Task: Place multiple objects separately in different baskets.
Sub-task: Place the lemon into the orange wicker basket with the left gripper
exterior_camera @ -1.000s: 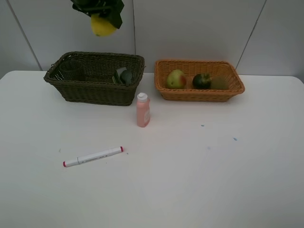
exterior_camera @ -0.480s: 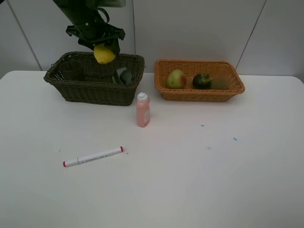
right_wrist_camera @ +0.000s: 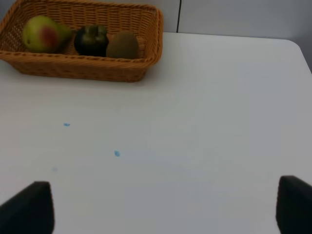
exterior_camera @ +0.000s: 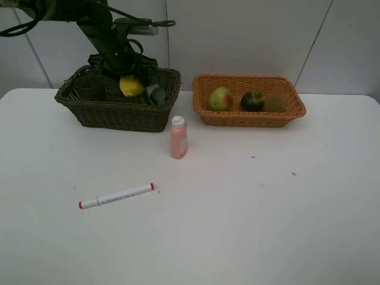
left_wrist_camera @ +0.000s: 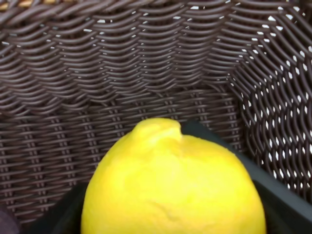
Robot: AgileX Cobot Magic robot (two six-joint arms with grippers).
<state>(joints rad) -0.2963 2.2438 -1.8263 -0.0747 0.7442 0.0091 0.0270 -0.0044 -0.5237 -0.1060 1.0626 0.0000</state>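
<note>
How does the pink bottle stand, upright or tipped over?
Upright: the pink bottle stands on its base on the table, white cap pointing up.

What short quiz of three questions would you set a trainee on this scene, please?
1. True or false: the left pincer grips a lemon inside the dark basket.
2. Which of these lies on the table, outside both baskets? A) mango B) marker C) kiwi
3. How many fruits lie in the orange basket?

Key: 1 true; 2 B; 3 three.
</note>
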